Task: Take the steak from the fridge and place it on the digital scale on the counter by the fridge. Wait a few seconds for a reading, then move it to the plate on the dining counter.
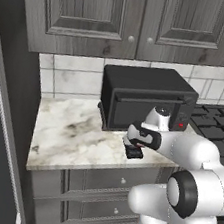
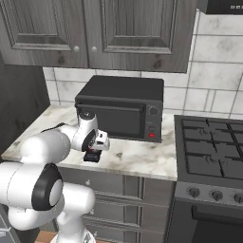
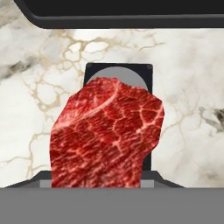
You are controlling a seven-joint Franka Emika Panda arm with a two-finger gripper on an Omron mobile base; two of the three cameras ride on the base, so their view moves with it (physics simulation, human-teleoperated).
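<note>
The white arm bends low over the counter (image 1: 75, 134), its hand pointing down. The counter is smooth white marble with grey veins. At its far side stands a boxy black toaster oven (image 1: 146, 96). The gripper (image 1: 133, 151) is closed on the steak (image 3: 107, 135), a bumpy red lump with pale lines. Just below lies the scale (image 3: 146, 72), a flat black square with a grey round top.

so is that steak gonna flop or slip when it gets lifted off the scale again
The steak is probably fairly stiff: it holds a chunky, angular shape over the digital scale without drooping. Its marbled face looks matte, so likely not slippery. It overhangs the small scale, so a sideways nudge might slide it off.
</note>
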